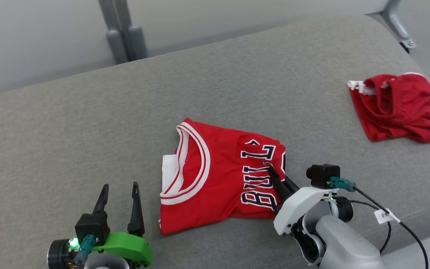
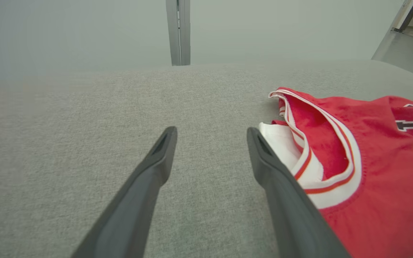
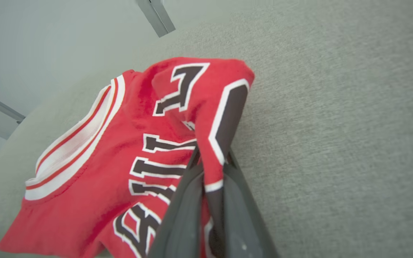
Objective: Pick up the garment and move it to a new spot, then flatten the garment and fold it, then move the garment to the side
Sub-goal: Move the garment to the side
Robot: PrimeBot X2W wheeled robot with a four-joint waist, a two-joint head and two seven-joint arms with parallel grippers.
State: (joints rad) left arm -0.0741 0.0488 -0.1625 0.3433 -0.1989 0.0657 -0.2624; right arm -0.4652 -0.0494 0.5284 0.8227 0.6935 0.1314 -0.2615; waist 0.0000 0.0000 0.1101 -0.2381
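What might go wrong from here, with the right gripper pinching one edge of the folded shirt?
1. The right gripper is shut on just a bunched edge of the shirt; a lift from there may let the fold fall open.
2. The left gripper stands open, apart from the shirt, so the collar side may drag on the cushion.
3. A red garment lies at the right; the shirt might land on it.
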